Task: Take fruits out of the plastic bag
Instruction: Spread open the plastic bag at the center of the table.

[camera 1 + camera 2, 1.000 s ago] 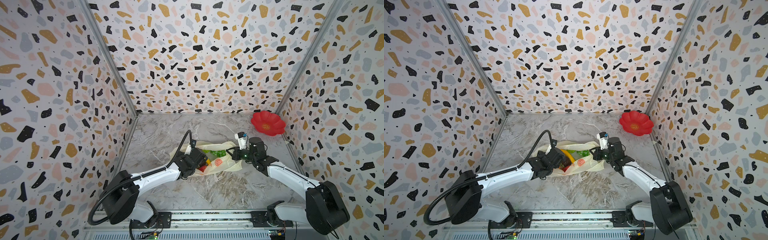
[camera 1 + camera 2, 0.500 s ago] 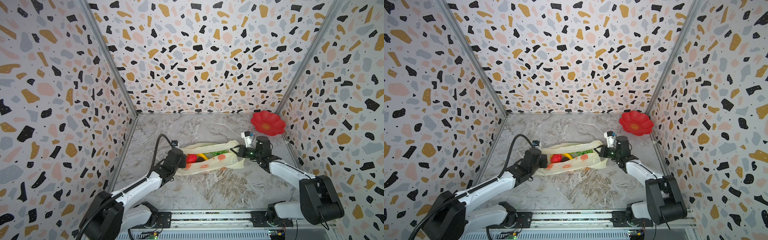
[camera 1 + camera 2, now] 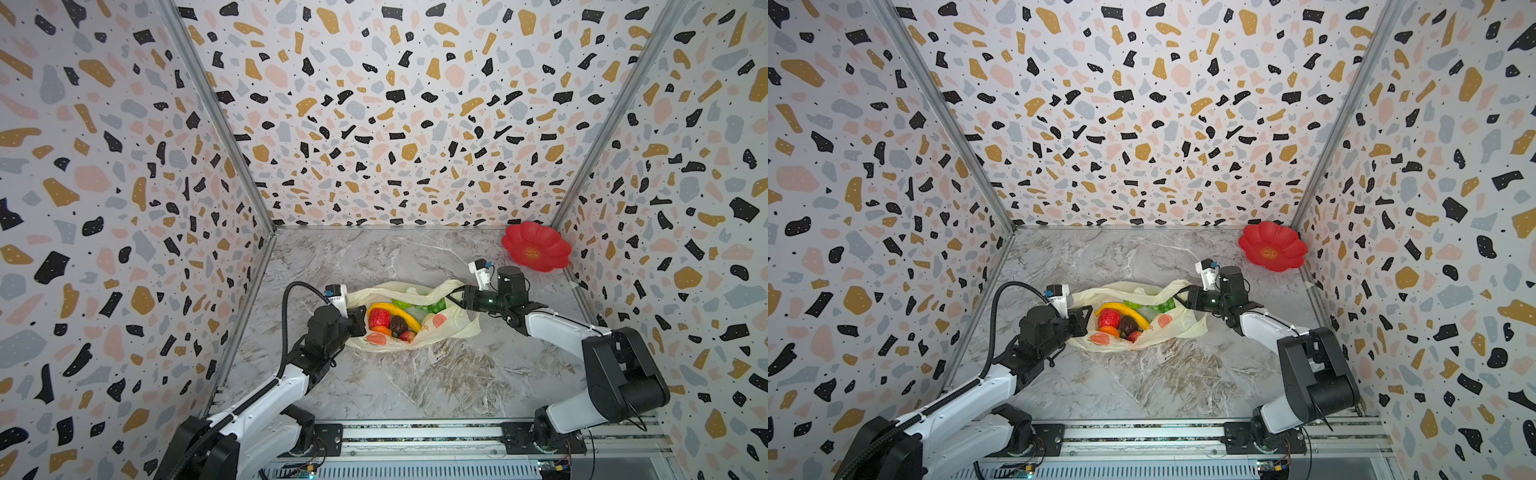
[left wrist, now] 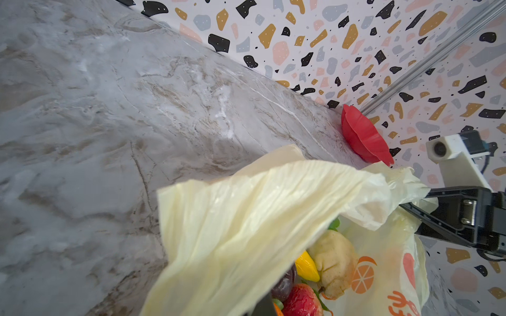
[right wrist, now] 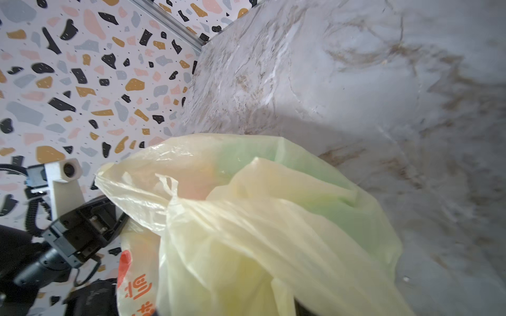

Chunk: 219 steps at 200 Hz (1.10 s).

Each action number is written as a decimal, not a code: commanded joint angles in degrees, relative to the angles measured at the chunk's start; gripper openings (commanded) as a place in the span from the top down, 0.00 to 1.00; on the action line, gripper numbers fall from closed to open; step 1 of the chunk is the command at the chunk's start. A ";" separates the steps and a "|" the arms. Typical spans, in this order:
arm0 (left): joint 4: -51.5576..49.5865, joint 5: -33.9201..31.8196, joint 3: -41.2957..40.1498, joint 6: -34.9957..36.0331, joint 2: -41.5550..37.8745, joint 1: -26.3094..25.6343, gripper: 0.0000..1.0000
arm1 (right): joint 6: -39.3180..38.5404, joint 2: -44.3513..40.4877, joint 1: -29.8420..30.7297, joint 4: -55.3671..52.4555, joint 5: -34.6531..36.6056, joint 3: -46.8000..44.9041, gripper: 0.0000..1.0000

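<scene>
Speckled walls (image 3: 395,124) box in a grey marble tabletop (image 3: 415,386). At its middle the plastic bag (image 3: 453,328) lies lengthwise left to right, mouth up, fruits (image 3: 390,320) inside. The left gripper (image 3: 360,322) pinches its left rim tight; the right gripper (image 3: 451,297) has its jaws parted at the right rim.

Plastic bag (image 4: 246,219) — red-orange lettering (image 5: 137,290) printed on its side. In the right wrist view it shows as blocky, Chinese-like characters, turned and cut off by a fold, with no word made out. In the left wrist view only a few strokes show, beside a printed orange-slice picture (image 4: 362,275). Red dish (image 3: 536,247) — round gold emblem (image 3: 531,252) at its centre in both top views, marks too small to read. Nothing legible.
</scene>
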 commanded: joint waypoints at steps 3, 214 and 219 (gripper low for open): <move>3.77 0.76 1.14 -0.53 0.32 -0.31 1.00 | -7.16 -6.31 0.93 -13.51 10.80 4.35 0.26; 0.66 -9.09 2.26 0.21 0.54 -10.15 1.00 | -5.43 -12.67 19.84 -28.35 42.05 4.58 0.22; 0.54 -8.75 2.32 0.73 0.58 -10.42 1.00 | -5.69 -11.77 19.84 -28.09 42.51 4.89 0.21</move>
